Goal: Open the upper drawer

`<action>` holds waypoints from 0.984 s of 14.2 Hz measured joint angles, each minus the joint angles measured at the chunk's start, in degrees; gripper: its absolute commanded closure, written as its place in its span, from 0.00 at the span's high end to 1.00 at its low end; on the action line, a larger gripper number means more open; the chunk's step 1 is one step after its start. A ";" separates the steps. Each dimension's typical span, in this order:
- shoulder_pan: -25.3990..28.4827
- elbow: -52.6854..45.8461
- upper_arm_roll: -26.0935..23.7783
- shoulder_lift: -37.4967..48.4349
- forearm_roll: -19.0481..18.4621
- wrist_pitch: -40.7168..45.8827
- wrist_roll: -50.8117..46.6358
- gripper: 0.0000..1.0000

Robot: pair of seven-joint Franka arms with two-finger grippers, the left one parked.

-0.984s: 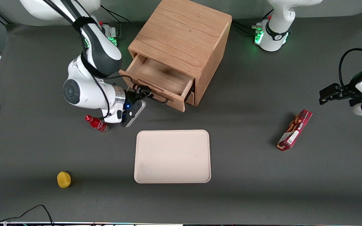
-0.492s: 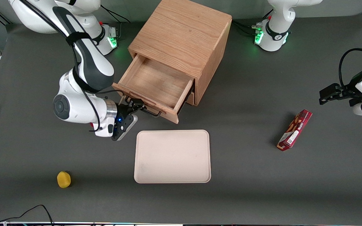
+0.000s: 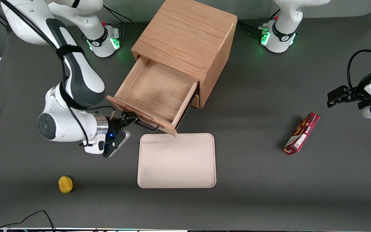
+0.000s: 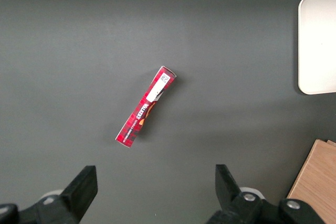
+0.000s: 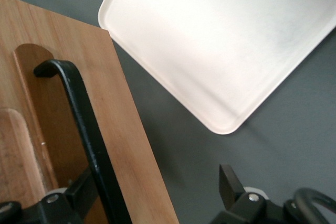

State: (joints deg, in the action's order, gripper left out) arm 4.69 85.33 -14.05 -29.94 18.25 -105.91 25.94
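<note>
The upper drawer [image 3: 153,93] of the light-oak cabinet [image 3: 188,35] stands pulled far out, and its plain wooden tray is bare inside. Its black bar handle [image 3: 143,124] runs along the drawer front. My right gripper [image 3: 130,118] is at the handle's end toward the working arm. In the right wrist view the fingers stand wide apart. The black handle [image 5: 84,114] lies between them, close against one finger [image 5: 79,192], and the drawer front [image 5: 126,145] fills part of the gap. A sliver of the lower drawer [image 3: 194,100] shows beneath, pushed in.
A cream tray [image 3: 176,160] lies on the table just nearer the camera than the drawer's front corner; it also shows in the right wrist view [image 5: 220,40]. A yellow round object [image 3: 65,184] lies toward the working arm's end. A red box [image 3: 302,133] lies toward the parked arm's end.
The drawer has slid steadily farther out of the cabinet toward the camera. My gripper has moved with the handle the same way. The arm now hides the red bottle.
</note>
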 measured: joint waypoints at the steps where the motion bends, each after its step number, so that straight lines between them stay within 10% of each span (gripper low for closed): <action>1: -0.01 -1.08 0.49 -0.84 -0.12 0.34 0.01 1.00; 14: 0.09 -17.31 2.50 -2.20 -2.49 15.38 1.38 1.00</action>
State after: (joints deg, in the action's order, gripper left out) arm 4.78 68.02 -11.55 -32.15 15.76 -90.53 27.32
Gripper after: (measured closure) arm 0.000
